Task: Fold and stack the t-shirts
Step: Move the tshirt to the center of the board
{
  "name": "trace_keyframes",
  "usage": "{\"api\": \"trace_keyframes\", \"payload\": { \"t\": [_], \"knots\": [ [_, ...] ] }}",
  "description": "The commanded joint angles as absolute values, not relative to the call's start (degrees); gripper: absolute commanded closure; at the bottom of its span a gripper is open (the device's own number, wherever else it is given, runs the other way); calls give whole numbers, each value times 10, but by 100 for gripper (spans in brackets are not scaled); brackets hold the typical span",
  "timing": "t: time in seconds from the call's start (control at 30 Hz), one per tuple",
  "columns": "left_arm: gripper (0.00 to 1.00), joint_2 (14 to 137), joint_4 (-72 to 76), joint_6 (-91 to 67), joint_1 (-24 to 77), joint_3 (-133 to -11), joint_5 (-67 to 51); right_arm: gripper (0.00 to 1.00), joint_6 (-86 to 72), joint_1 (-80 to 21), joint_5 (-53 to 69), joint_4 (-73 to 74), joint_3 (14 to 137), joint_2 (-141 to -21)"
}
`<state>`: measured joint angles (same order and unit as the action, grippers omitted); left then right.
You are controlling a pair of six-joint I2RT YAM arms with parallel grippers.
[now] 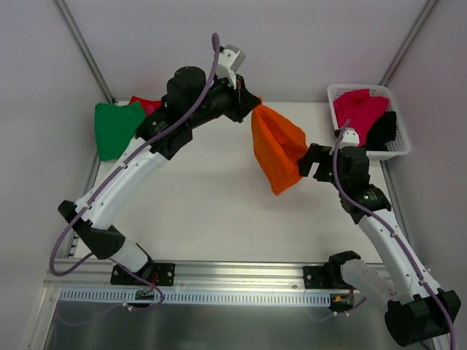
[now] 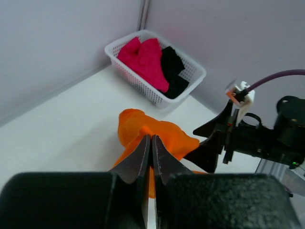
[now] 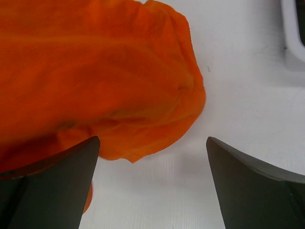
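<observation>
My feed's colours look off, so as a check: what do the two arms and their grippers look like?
The left arm and right arm both have white link shells between black joint housings, with a purple cable running along each. The left gripper and right gripper have dark, tapered, wedge-shaped fingers. A white block with orange trim sits on the right wrist.

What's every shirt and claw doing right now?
orange t-shirt: pinched up, hanging bunched.
left gripper: shut on the orange t-shirt.
right gripper: open, holding nothing.
green t-shirt: folded, lying flat.
red t-shirt: mostly hidden by the green one.
basket: upright, two shirts inside.
pink t-shirt: crumpled in the basket.
black t-shirt: crumpled in the basket.
</observation>
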<state>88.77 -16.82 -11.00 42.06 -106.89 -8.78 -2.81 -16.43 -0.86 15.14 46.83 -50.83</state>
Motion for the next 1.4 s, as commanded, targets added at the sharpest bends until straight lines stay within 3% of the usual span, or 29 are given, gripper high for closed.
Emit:
{"api": "trace_keyframes", "payload": {
  "t": [0.0, 0.1, 0.2, 0.23, 0.3, 0.5, 0.77, 0.9, 0.93, 1.03, 1.13, 1.23, 1.37],
  "knots": [
    [100, 811, -156, -62, 425, -1061, -124, 1, -42, -163, -115, 161, 465, -475],
    [100, 729, -121, -73, 425, -984, -109, 1, -76, -163, -252, 189, 462, -458],
    [100, 661, -94, -85, 425, -925, 10, 0, -116, -163, -379, 235, 461, -441],
    [100, 639, -94, -90, 425, -914, 113, 1, -136, -163, -399, 243, 460, -435],
    [100, 633, -98, -94, 425, -890, 187, 0, -146, -163, -425, 258, 460, -432],
    [100, 709, -171, -93, 425, -944, 264, 0, -154, -163, -433, 276, 468, -443],
    [100, 796, -196, -93, 425, -1015, 193, 0, -146, -162, -439, 280, 467, -433],
    [100, 866, -218, -102, 425, -1084, 45, 1, -149, -161, -440, 280, 465, -433],
    [100, 903, -231, -102, 426, -1102, -36, 0, -149, -161, -440, 280, 463, -433],
    [100, 974, -272, -85, 438, -1226, -152, 0, -149, -161, -445, 284, 463, -432],
    [100, 962, -284, -30, 466, -1211, -198, 1, -149, -160, -449, 283, 462, -431],
    [100, 912, -280, -12, 475, -1141, -156, 1, -150, -159, -449, 283, 462, -432],
    [100, 844, -266, -61, 475, -1007, 59, 1, -156, -159, -446, 283, 465, -441]
  ]
}}
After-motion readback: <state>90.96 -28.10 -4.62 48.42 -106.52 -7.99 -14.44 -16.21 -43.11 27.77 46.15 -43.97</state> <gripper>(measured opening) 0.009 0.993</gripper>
